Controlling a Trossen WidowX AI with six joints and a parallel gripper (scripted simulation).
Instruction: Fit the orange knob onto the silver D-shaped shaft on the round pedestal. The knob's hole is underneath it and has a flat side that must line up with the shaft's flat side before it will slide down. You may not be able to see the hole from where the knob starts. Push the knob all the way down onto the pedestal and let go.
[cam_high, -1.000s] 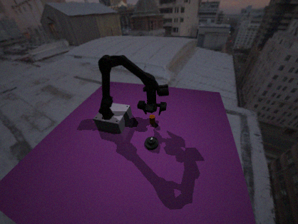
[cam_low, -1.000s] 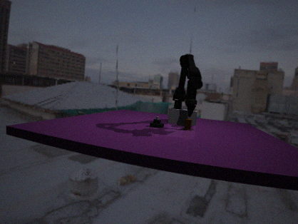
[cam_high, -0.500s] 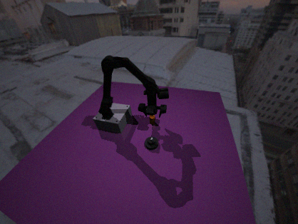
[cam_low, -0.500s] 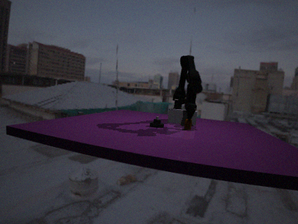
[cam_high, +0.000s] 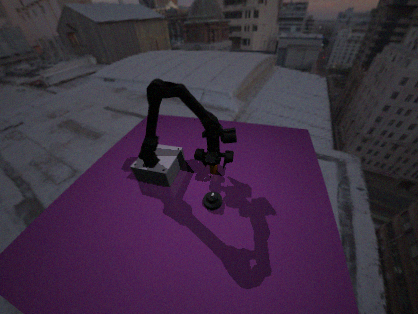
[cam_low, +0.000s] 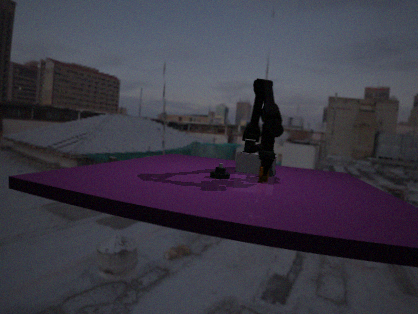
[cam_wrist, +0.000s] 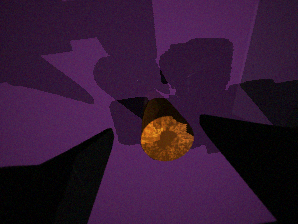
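The orange knob (cam_high: 214, 169) (cam_low: 262, 175) (cam_wrist: 166, 139) stands upright on the purple table (cam_high: 100, 250) (cam_low: 325, 210). In the wrist view I see its round top from above, and its hole is hidden underneath. My gripper (cam_high: 214, 163) (cam_low: 263, 168) (cam_wrist: 156, 125) is open, low over the knob, with one dark finger on each side and a gap to each. The round dark pedestal (cam_high: 212, 201) (cam_low: 219, 174) with the small silver shaft (cam_high: 212, 194) (cam_low: 219, 165) stands apart from the knob, nearer the front of the table in the top view.
The arm's grey base box (cam_high: 156, 170) (cam_low: 246, 162) sits to the left of the knob in the top view. The table ends in a dark edge (cam_low: 200, 227) with a rooftop drop beyond. Long arm shadows lie across the table.
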